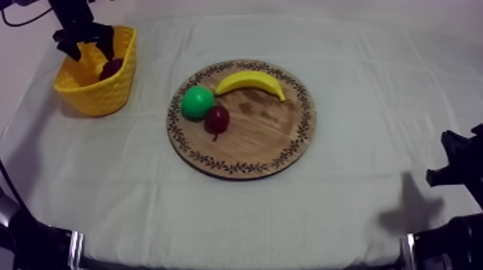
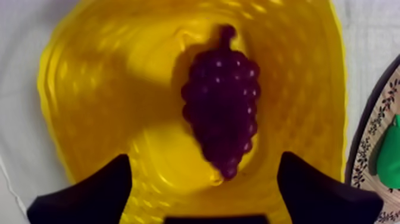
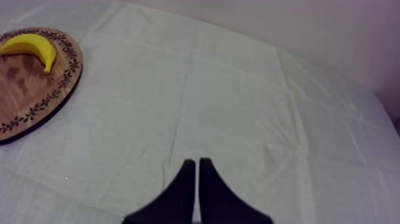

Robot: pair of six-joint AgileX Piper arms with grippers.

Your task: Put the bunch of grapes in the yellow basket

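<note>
Your left gripper (image 1: 90, 50) is hovering wide open and empty just above the yellow basket (image 2: 89, 107), with the bunch of grapes (image 2: 221, 107) lying inside it. If you are lifting off crooked, a finger could be catching the basket's rim and tipping it.

Now the left arm (image 1: 77, 27) hangs stretched out, jaws spread wide; the right arm (image 1: 460, 164) sits low, jaws pressed together.
</note>
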